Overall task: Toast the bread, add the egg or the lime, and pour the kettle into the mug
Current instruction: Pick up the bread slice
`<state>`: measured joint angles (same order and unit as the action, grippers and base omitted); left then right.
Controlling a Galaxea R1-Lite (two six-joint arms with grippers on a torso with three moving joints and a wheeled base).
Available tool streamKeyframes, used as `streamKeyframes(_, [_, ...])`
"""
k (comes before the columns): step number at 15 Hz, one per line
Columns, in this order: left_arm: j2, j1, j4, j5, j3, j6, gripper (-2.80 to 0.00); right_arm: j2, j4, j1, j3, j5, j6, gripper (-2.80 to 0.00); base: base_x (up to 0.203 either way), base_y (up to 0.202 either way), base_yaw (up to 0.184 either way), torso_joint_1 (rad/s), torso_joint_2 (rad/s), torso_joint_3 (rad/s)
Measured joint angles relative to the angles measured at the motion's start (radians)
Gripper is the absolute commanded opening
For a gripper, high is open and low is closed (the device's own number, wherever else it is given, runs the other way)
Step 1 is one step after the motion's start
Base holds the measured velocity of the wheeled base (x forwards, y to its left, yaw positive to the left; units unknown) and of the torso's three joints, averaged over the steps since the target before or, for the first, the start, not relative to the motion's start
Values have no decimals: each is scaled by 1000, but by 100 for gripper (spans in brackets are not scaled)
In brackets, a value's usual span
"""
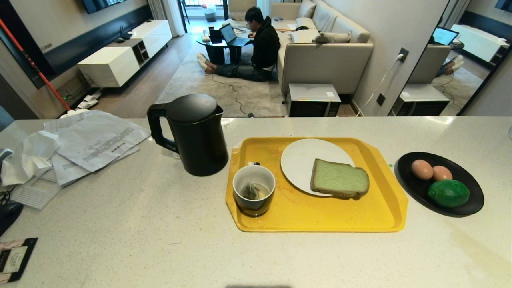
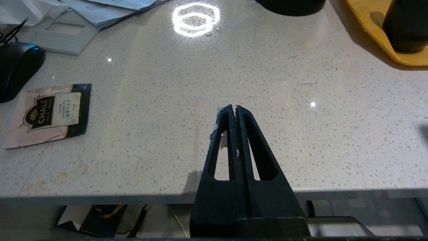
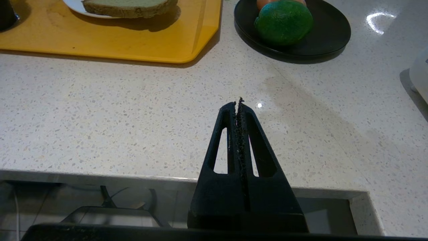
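Both grippers parked at near counter edge, left gripper and right gripper pressed together, empty. Bread on white plate in yellow tray; mug tray's left; kettle left of tray; eggs, lime right.

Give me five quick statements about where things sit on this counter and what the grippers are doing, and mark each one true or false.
1. The bread lies on the white plate on the yellow tray. True.
2. The mug stands on the bare counter beside the kettle. False: it stands on the tray, with a tea bag inside.
3. The lime shares the black dish with two visible eggs. True.
4. The left gripper holds the tea sachet. False: it is shut and empty above the counter, with the sachet lying apart.
5. The right gripper is open around the lime. False: it is shut, well short of the dish.
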<state>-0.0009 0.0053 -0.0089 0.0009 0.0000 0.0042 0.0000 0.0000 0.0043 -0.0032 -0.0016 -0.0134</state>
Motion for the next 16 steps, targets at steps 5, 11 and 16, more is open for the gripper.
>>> streamKeyframes(5, [0, 0, 0, 0, 0, 0, -280, 0, 0, 0, 0, 0, 0, -280, 0, 0, 0, 0, 0, 0])
streamKeyframes(11, [0, 0, 0, 0, 0, -1, -280, 0, 0, 0, 0, 0, 0, -280, 0, 0, 0, 0, 0, 0])
streamKeyframes(16, [0, 0, 0, 1, 0, 0, -280, 0, 0, 0, 0, 0, 0, -280, 0, 0, 0, 0, 0, 0])
